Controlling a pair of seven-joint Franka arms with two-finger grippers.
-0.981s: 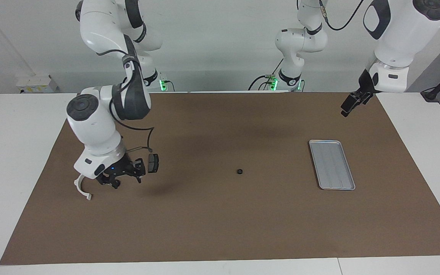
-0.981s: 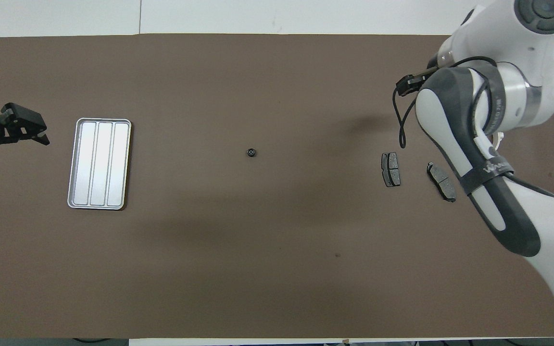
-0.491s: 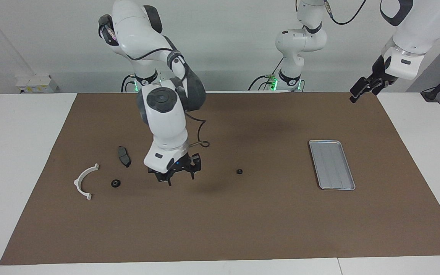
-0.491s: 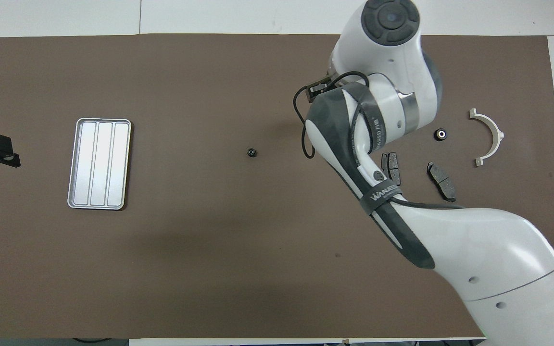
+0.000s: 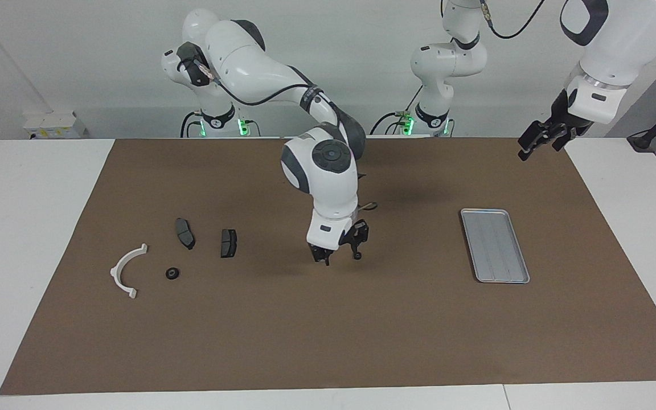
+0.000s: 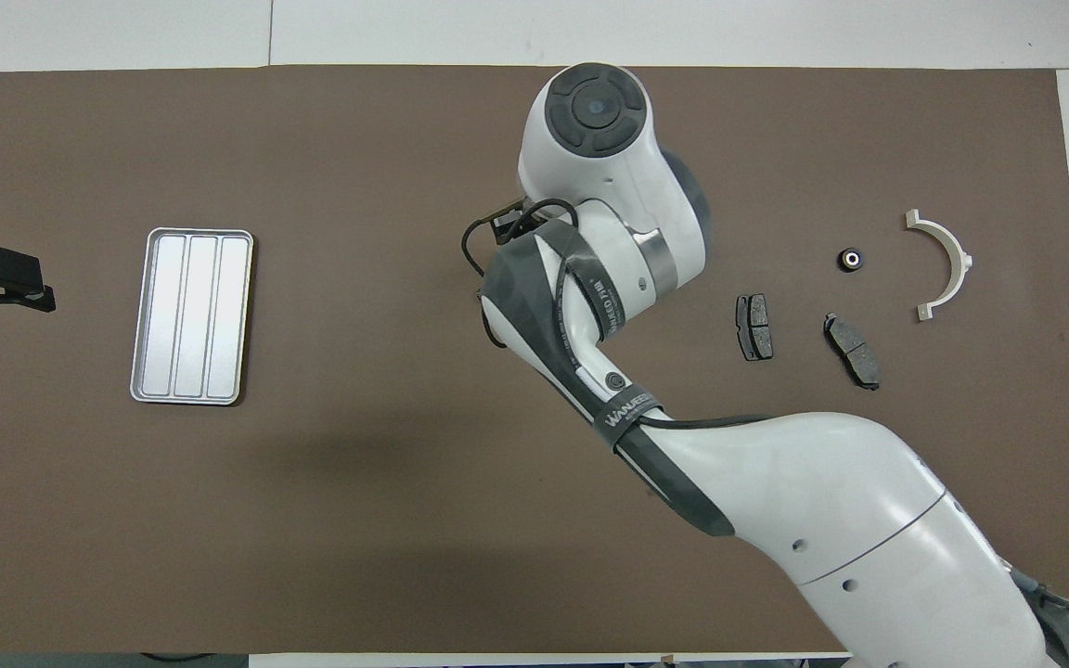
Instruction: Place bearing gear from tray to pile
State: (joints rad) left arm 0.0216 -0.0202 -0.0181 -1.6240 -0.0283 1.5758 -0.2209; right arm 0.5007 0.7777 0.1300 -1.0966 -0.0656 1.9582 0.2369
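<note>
While right gripper (image 5: 340, 255) hangs open mid-mat, bearing gear (image 5: 172, 273) lies in pile, well apart.

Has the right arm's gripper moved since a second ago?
Yes. The right gripper has swung from over the white half-ring plastic bracket toward the flat silver-grey metal tray, and now hangs over the brown mat's middle, fingers open.

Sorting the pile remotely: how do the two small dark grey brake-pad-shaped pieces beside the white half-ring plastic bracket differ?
The dark grey pad toward the table's middle lies nearly straight, lengthwise away from the robots; the dark grey pad closer to the white half-ring bracket lies skewed. The first looks blockier; the second tapers at its ends. Both lie flat on the brown mat, apart.
</note>
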